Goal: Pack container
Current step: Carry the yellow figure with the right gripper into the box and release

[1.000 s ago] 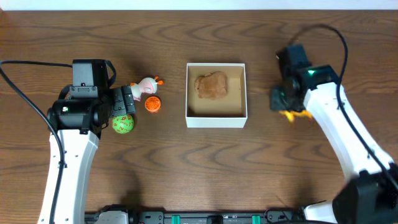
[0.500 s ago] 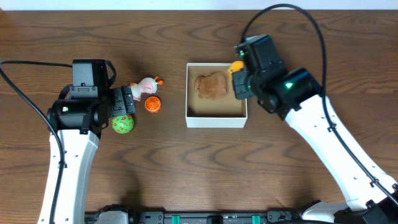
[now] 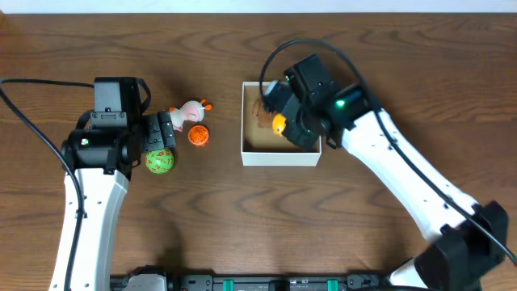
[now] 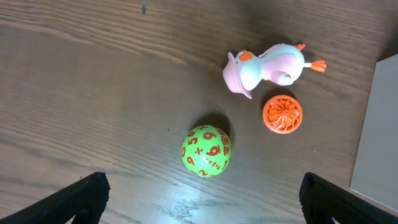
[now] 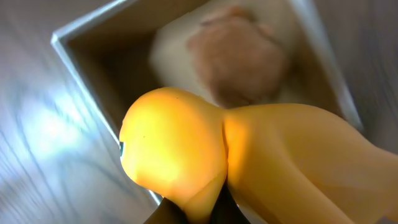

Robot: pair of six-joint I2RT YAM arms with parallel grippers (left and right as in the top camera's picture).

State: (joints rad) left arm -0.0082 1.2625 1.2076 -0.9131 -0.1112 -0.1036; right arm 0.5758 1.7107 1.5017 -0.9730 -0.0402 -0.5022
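The container [image 3: 281,158] is a shallow white box with a brown inside, standing at the table's middle. A brown lumpy toy [image 3: 265,107] lies in it, partly hidden by my right arm. My right gripper [image 3: 283,121] hangs over the box, shut on a yellow rubber toy [image 3: 279,124]. In the right wrist view the yellow toy [image 5: 180,143] fills the frame above the container [image 5: 93,22] and the brown toy [image 5: 239,59]. My left gripper [image 3: 160,133] stands open at the left, with a green numbered ball [image 4: 206,150] on the table just ahead of its fingers [image 4: 84,196].
A pink-and-white duck toy [image 3: 191,111] and a small orange ball [image 3: 199,136] lie between the left gripper and the container. In the left wrist view the duck [image 4: 267,67] and orange ball [image 4: 282,114] sit beside the container's wall [image 4: 379,124].
My right arm has swung left from beside the container to over it, carrying the yellow toy. The left arm and the toys near it have not moved.
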